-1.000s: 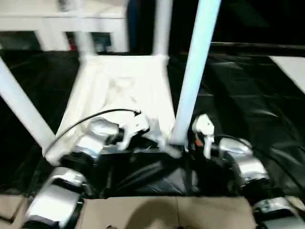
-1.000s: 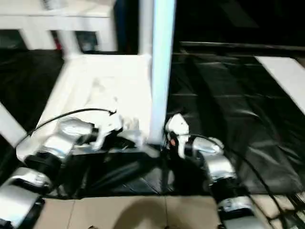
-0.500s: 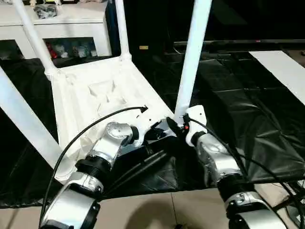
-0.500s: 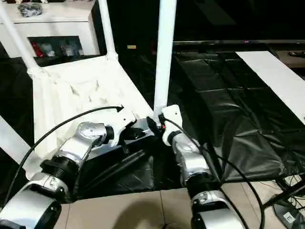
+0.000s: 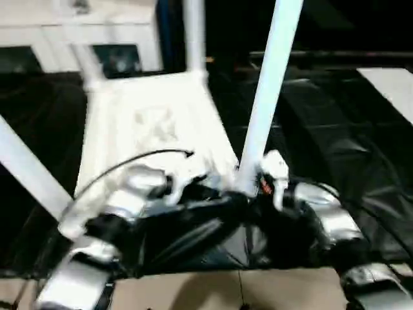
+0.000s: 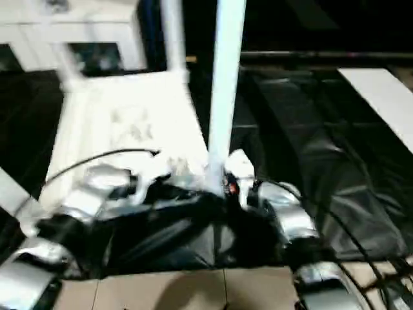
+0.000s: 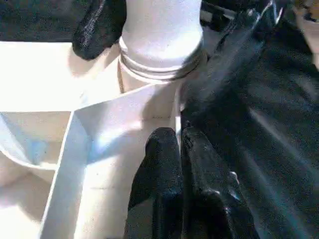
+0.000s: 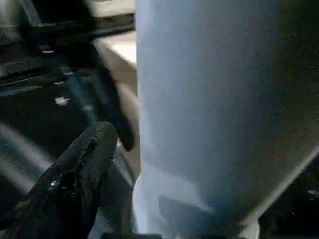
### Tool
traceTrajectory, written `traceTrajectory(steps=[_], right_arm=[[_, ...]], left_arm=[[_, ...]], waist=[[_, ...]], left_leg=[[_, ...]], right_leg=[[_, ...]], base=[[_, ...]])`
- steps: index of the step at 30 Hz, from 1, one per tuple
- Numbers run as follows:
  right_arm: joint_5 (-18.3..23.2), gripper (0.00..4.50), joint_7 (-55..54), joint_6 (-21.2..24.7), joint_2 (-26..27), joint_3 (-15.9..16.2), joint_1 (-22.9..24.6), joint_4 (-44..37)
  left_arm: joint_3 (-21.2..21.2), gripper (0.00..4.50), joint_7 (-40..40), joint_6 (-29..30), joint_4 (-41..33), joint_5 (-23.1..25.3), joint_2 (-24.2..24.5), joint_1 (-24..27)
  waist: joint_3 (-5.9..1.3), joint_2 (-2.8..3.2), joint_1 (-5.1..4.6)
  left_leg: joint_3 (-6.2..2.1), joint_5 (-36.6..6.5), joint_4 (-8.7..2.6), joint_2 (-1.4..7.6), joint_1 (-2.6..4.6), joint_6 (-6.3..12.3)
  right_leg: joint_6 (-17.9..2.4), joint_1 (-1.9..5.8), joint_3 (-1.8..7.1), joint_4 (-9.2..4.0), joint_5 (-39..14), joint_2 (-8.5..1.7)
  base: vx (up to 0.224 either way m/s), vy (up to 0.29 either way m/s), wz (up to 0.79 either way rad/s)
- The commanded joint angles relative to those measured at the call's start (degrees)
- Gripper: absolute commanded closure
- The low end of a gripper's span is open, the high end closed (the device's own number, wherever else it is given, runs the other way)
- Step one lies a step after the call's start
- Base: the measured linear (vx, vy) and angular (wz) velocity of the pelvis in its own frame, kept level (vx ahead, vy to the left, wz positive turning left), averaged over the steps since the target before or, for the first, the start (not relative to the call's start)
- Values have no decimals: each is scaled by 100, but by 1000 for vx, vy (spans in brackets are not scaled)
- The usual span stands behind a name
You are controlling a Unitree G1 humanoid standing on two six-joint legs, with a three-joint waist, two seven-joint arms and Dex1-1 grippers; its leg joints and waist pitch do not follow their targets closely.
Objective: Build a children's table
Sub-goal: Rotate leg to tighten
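Observation:
The white tabletop (image 5: pixel 155 123) lies upside down on the black sheet with its ribbed underside up. White legs stand in its corner sockets: the near right leg (image 5: pixel 268 97), a far leg (image 5: pixel 193 32) and a near left leg (image 5: pixel 26 161). My left gripper (image 7: pixel 178 137) is shut on the tabletop's thin rim wall (image 7: pixel 175 107), just beside the near right socket (image 7: pixel 159 55). My right gripper (image 5: pixel 251 190) is open around the base of the near right leg. One of its black fingers (image 8: pixel 84 159) stands clear of the leg (image 8: pixel 219 109), and the other is hidden behind it.
A white cabinet (image 5: pixel 77 26) stands behind the tabletop. Black sheeting (image 5: pixel 335 129) covers the floor, with a white board (image 5: pixel 393 90) at the right edge. A strip of tan floor (image 5: pixel 213 290) runs nearest to me.
The whole picture has swung and blurred, so the camera has moved. Both grippers stay at the same near right corner, the left on the rim and the right at the leg base.

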Motion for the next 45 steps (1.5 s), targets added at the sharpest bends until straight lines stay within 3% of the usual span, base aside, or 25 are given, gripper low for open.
traceTrajectory(steps=[1, 4, 9, 11, 16, 18, 25, 30, 33, 34, 35, 37, 38, 39, 42, 43, 45], right_arm=[[15, 79, 455, -19, -94, 172, -32, -126], [-54, 79, 1009, -81, -266, 369, -119, -58], [-65, 124, 1319, -74, -306, 495, -248, 13], [-13, 154, 1399, -46, -297, 514, -277, -5], [27, 181, 1484, -15, -280, 520, -276, -19], [47, 186, 1548, 11, -269, 509, -253, -1], [133, 188, 857, 169, -48, 270, 31, -113], [-198, 189, -1351, 315, 454, -206, 272, 18], [-353, 189, -2673, 535, 847, -470, 345, 162], [-370, 189, -2972, 641, 941, -531, 336, 221], [-389, 189, -3192, 688, 1012, -574, 325, 267], [-421, 189, -3871, 838, 1283, -707, 258, 401], [-477, 189, -4095, 851, 1386, -705, 227, 437], [-513, 189, -4283, 858, 1491, -705, 185, 487], [-629, 189, -4611, 721, 1670, -644, 110, 522], [-719, 154, -4692, 658, 1690, -595, 105, 486], [-838, 133, -4763, 571, 1670, -545, 113, 412]], left_arm=[[-198, 450, -425, -182, -4, -98, -16, -23], [-279, 450, -792, -370, 223, -94, 164, -161], [-321, 450, -1113, -459, 423, -76, 238, -316], [-335, 450, -1221, -512, 490, -92, 248, -370], [-331, 450, -1244, -522, 549, -95, 240, -411], [-333, 450, -1271, -578, 644, -109, 229, -447], [-136, 450, -490, -318, 667, -112, 25, -429], [-47, 450, 633, 173, 187, 38, -349, -106], [-8, 450, 1264, 492, -108, 96, -720, 79], [-8, 450, 1407, 559, -179, 121, -804, 121], [0, 450, 1526, 632, -237, 126, -876, 153], [-15, 450, 1856, 791, -393, 148, -1083, 233], [-29, 450, 1986, 833, -433, 165, -1146, 253], [-31, 450, 2102, 853, -443, 173, -1211, 259], [-113, 450, 2168, 833, -468, 214, -1259, 276], [-141, 450, 2156, 857, -527, 239, -1254, 306], [-148, 450, 2151, 891, -595, 264, -1233, 342]], waist=[[-356, -59, 26], [-344, -54, 83], [-329, -63, 163], [-337, -53, 180], [-355, -64, 183], [-354, -41, 189], [-331, -28, 197], [-279, -50, 40], [-269, -40, -91], [-264, -15, -144], [-269, -37, -184], [-267, -14, -220], [-260, 35, -247], [-255, 8, -312], [-268, 37, -408], [-269, 51, -440], [-267, 45, -485]], left_leg=[[122, -1466, -331, 2, 31, 633], [127, -1733, -344, 1, 65, 500], [123, -1851, -360, 12, 88, 354], [120, -1851, -360, 9, 86, 320], [122, -1662, -347, 1, 67, 361], [125, -1646, -344, -3, 69, 374], [126, -1883, -362, 5, 95, 282], [53, -2376, -409, -41, 83, 12], [23, -2467, -419, -61, 58, -44], [5, -2617, -402, -84, 76, -50], [4, -2700, -376, -105, 98, 1], [-2, -2729, -382, -103, 93, 25], [-17, -2798, -391, -108, 93, 6], [-20, -2899, -392, -115, 84, 6], [-45, -3048, -404, -119, 92, 24], [-55, -3097, -420, -112, 85, 29], [-60, -3213, -427, -109, 98, 50]], right_leg=[[-1425, 348, 93, -275, -1147, -53], [-1323, 314, 100, -307, -1521, -49], [-1246, 281, 125, -311, -1729, -63], [-1249, 290, 127, -301, -1677, -66], [-1316, 316, 122, -268, -1388, -60], [-1336, 317, 119, -270, -1353, -58], [-1296, 299, 122, -305, -1598, -59], [-791, 264, 92, -429, -2789, -76], [-607, 256, 61, -470, -3160, -70], [-475, 227, 24, -522, -3452, -64], [-407, 203, 10, -574, -3571, -59], [-387, 189, 5, -582, -3579, -53], [-376, 185, -13, -588, -3609, -49], [-344, 181, -40, -613, -3639, -33], [-316, 196, -75, -638, -3628, -31], [-338, 199, -71, -644, -3530, -33], [-410, 189, -66, -642, -3408, -24]], base=[[0, 0, 0], [0, 0, 0], [0, 0, 0], [0, 0, 0], [0, 0, 0], [0, 0, 0], [0, 0, 0], [0, 0, 0], [0, 0, 0], [0, 0, 0], [0, 0, 0], [0, 0, 0], [0, 0, 0], [0, 0, 0], [0, 0, 0], [0, 0, 0], [0, 0, 0]])
